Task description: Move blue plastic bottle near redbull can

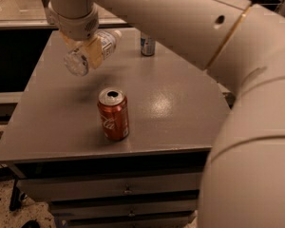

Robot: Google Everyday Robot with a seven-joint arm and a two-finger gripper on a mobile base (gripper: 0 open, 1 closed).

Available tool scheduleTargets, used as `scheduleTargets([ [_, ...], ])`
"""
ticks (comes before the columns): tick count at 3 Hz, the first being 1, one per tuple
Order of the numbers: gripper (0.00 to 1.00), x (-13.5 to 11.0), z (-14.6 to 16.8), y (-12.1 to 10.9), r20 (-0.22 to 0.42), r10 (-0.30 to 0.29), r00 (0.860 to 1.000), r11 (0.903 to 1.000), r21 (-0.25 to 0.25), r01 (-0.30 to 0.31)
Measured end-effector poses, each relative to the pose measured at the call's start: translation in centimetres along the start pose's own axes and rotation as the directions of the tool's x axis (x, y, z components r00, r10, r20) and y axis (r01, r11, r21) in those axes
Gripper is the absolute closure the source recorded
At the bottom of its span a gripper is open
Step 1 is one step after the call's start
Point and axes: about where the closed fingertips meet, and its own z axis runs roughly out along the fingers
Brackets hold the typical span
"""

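**Bottle clamped in tool, off the tabletop, left of redbull can**

- Nearest: the arm (pixel 247 151), a smooth cream shell with fat rounded links. It fills the right side and runs across the top of the view. A thin brass-coloured ring marks one joint.
- Below the front edge: a grey drawer front (pixel 128 190) with small metal pulls.
- Tabletop (pixel 180 108): flat matte grey with a dull sheen right of centre and a squared front edge.
- Near the front, left of centre: a red cola can (pixel 114 114). It is a squat metal cylinder, upright, with a silver lid and an open tab hole.
- Further back on the left: the tool (pixel 90 54) hangs from a ribbed cream wrist. Its tan fingers (pixel 95 56) are closed around the middle of the blue plastic bottle (pixel 108 42).
- The bottle is clear-whitish plastic with a pale label and bluish print.
- It lies roughly horizontal, with its long axis running near-left to far-right.
- Its round translucent base (pixel 76 63) faces the camera side. Its white cap (pixel 117 33) points back and right, roughly toward the redbull can.
- The bottle is held above the tabletop, with a soft shadow (pixel 92 82) on the surface under it.
- Farthest: the redbull can (pixel 147 45), slim silver-and-blue metal, upright near the back edge. Its top is hidden by the arm.
- The bottle's cap is near the can but apart from it, to the can's left.
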Motion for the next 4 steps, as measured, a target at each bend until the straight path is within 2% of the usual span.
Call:
scheduleTargets([
  [1, 1.00, 2.6, -2.8, 3.5, -0.046, 0.083, 0.995, 0.9965, 0.008, -0.083],
  [2, 1.00, 6.2, -4.6, 5.9, -0.093, 0.165, 0.982, 0.9861, 0.036, -0.162],
  [3, 1.00, 9.2, -4.7, 6.4, -0.105, 0.203, 0.974, 0.9781, 0.067, -0.197],
  [4, 1.00, 11.6, -3.0, 6.8, -0.086, 0.208, 0.974, 0.9765, 0.074, -0.202],
])
